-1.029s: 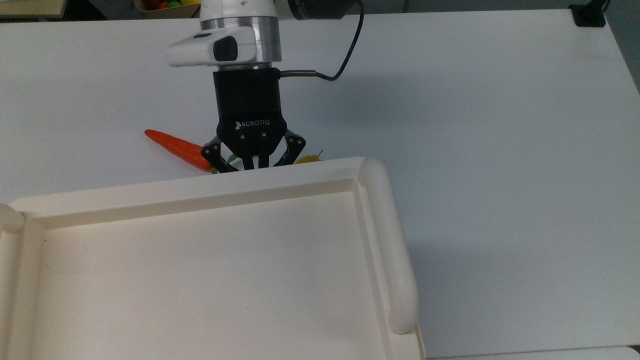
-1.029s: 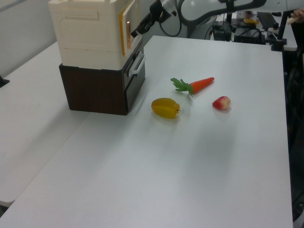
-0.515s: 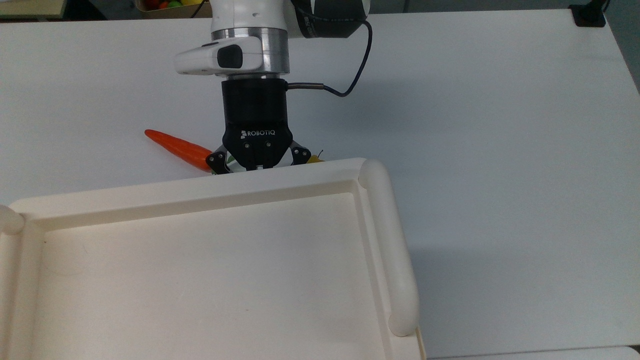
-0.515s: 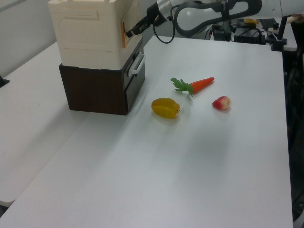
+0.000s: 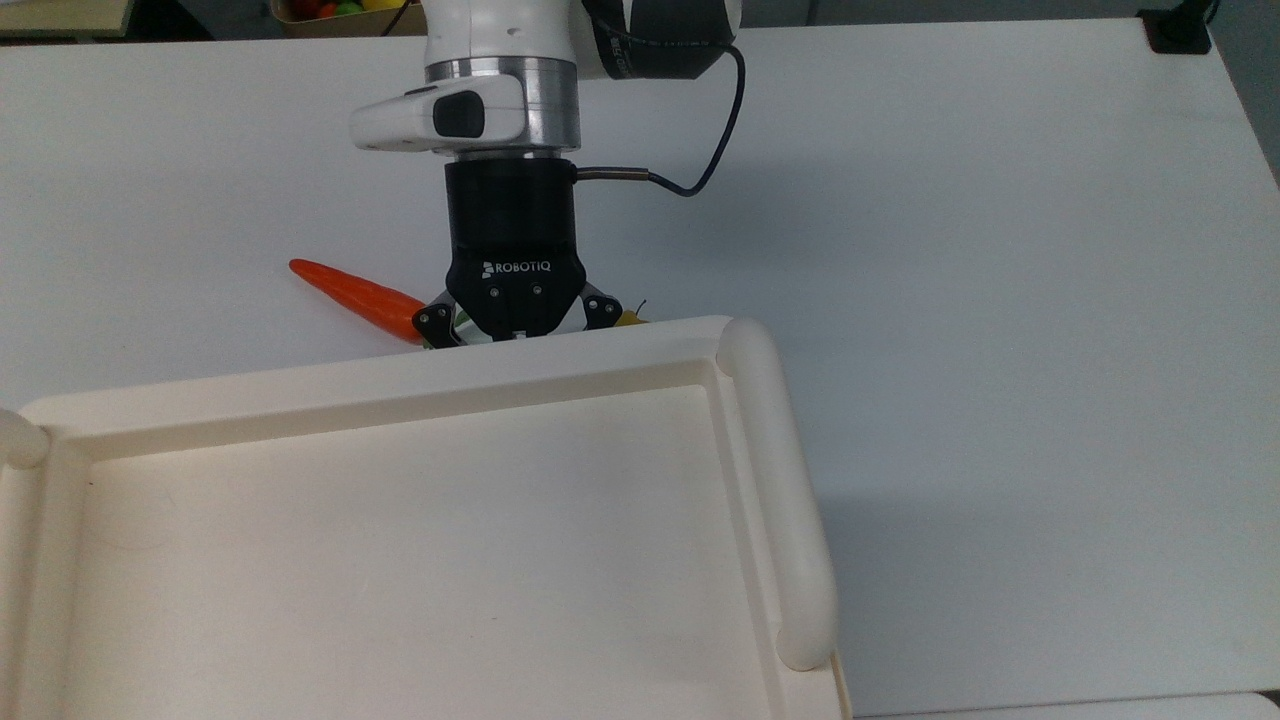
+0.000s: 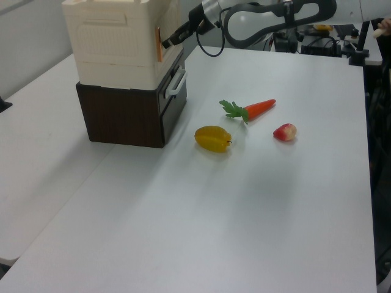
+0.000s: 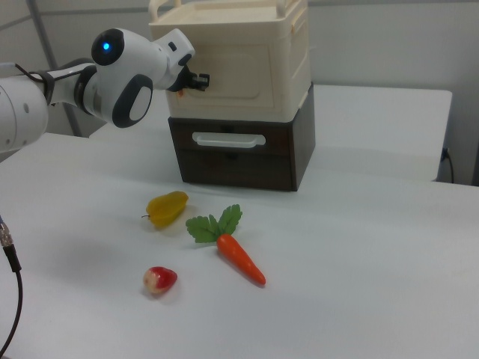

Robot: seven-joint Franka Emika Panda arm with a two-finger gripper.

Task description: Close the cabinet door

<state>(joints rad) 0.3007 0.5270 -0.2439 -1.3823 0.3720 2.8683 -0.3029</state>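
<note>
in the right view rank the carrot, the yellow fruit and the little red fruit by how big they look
1. carrot, longest, counting its green leaves
2. yellow fruit
3. red fruit, smallest, though it lies nearest the camera

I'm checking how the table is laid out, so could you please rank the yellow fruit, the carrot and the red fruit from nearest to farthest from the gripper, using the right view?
Measured from the gripper at the cabinet front, in the right view:
1. Yellow fruit, below the gripper, before the drawer.
2. Carrot, further toward the right view's lower right.
3. Red fruit, lowest, nearest the table's front.
</note>
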